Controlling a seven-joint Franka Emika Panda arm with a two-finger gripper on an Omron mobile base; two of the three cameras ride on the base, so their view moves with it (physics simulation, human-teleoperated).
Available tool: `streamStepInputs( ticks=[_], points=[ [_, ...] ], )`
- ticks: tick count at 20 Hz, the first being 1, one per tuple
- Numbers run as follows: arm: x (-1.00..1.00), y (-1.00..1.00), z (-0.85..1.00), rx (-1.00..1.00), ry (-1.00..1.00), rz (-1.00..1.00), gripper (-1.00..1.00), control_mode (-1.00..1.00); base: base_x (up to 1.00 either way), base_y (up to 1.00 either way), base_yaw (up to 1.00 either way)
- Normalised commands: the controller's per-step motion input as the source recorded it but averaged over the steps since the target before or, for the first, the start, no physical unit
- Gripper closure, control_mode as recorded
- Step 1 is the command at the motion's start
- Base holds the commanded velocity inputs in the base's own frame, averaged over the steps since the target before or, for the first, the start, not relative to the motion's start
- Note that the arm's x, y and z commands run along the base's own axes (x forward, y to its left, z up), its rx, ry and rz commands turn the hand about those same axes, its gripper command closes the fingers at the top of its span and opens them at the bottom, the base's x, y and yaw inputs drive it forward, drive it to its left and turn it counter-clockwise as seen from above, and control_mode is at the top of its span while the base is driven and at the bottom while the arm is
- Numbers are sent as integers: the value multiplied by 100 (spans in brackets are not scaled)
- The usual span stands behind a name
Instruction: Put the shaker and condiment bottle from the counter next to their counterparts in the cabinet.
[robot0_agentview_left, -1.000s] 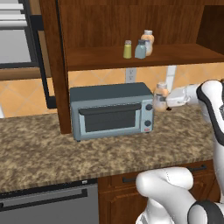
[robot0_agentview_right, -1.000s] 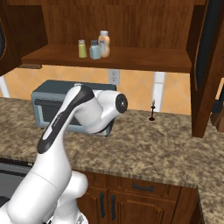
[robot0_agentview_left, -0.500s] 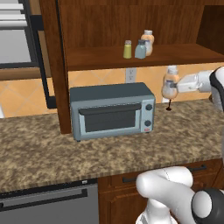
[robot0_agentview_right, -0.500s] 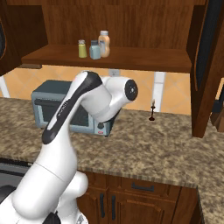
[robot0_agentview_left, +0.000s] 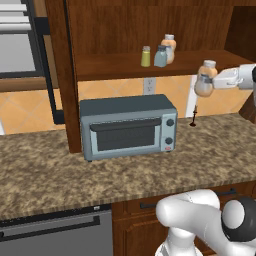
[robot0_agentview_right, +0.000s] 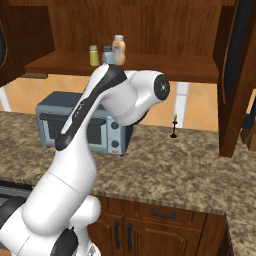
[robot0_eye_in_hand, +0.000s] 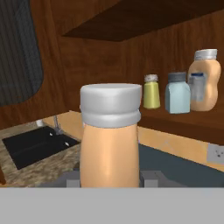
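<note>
Presently the condiment bottle (robot0_agentview_left: 205, 77) is held by the gripper (robot0_agentview_left: 212, 82), whose jaws are clenched on its lower body; in the hand view the same bottle (robot0_eye_in_hand: 110, 135) stands upright between the finger tips with its white cap on top. The bottle is carried in the air to the right of the toaster oven (robot0_agentview_left: 129, 126), well above the counter (robot0_agentview_left: 115, 172) and roughly at the height of the shelf edge of the cabinet (robot0_agentview_left: 125, 65), but still out in front of the shelf and far toward its right end.

The relation that matters is the direction from the held bottle to its counterpart. On the shelf three things are standing close together: the yellow-green shaker (robot0_agentview_left: 145, 56), the blue-grey shaker (robot0_agentview_left: 160, 56) just beside it, and the second orange bottle (robot0_agentview_left: 169, 47) next to that and slightly behind. Thus the shaker is judged to be placed already. From the gripper, this group lies to the left and a little higher and deeper. The long axis of the held bottle is vertical, so no turning seems needed. What is probably asked for is a lift over the shelf edge and a sideways travel left, to the free space right of the second orange bottle.
</note>
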Motion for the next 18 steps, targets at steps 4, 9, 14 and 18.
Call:
streamStepInputs(
  ticks=[4,9,14,18],
  points=[
    [25,-14,35,0,-9,-5,100,-100,0,0,0],
    [38,-16,25,0,-7,-6,100,-100,0,0,0],
    [43,-10,15,0,-2,-9,100,-100,0,0,0],
    [51,-6,0,-3,0,-9,100,-100,0,0,0]
  ],
)
